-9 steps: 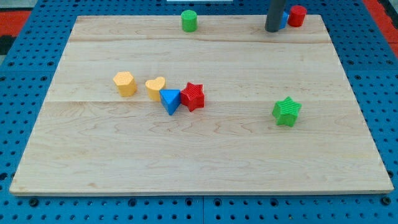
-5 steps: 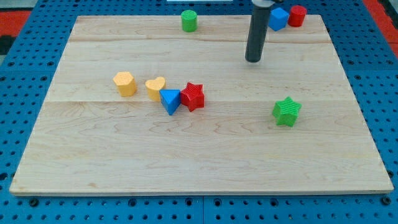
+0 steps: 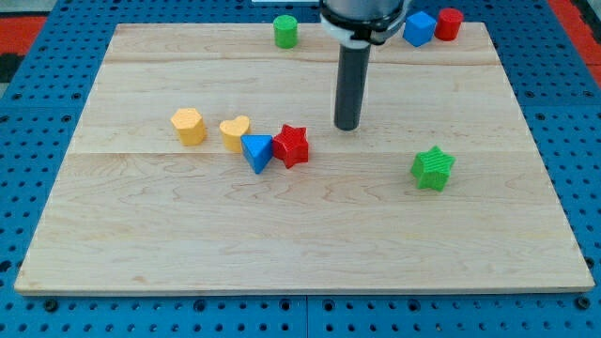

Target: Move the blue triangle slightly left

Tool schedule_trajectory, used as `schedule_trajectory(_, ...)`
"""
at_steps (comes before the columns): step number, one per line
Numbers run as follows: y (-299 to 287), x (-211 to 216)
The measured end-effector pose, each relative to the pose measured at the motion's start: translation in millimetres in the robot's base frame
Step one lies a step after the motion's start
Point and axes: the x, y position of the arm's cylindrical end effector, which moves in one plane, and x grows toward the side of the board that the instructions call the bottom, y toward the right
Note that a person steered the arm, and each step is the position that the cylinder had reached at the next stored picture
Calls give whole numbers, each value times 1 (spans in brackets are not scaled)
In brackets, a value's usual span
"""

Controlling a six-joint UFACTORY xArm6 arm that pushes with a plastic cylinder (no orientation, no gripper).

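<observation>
the blue triangle [image 3: 256,151] lies a little to the view's left of the board's middle, in a tight cluster. the red star [image 3: 291,145] touches it on the view's right, and the yellow heart [image 3: 235,132] touches it on the upper left. a yellow block [image 3: 189,126], roughly hexagonal, sits just beyond the heart toward the view's left, apart from it.

my tip [image 3: 347,126] rests on the wooden board [image 3: 300,225] to the view's right of the red star and slightly above it, near but not touching. the red star stands directly between my tip and the blue triangle. the rod rises straight up to the view's top, where the arm's end [image 3: 362,17] shows as a dark and white collar. there is no claw on this arm, only the rod, so nothing is apart, together or clamped.

on the triangle's left side, the heart crowds the upper part and the yellow block stands further along that line.

a green star [image 3: 433,168] lies well apart on the view's right. at the view's top edge sit a green cylinder [image 3: 285,31], and at the upper right a blue cube [image 3: 419,28] touching or just beside a red cylinder [image 3: 449,23]. the board lies on a blue pegboard table [image 3: 38,94].
</observation>
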Motion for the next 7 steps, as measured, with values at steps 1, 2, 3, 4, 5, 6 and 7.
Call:
schedule_trajectory(1, -4, 24)
schedule_trajectory(2, -4, 44)
schedule_trajectory(3, -33, 74)
schedule_trajectory(4, -63, 85)
schedule_trajectory(5, -64, 82)
schedule_trajectory(6, -70, 66)
schedule_trajectory(7, -105, 61)
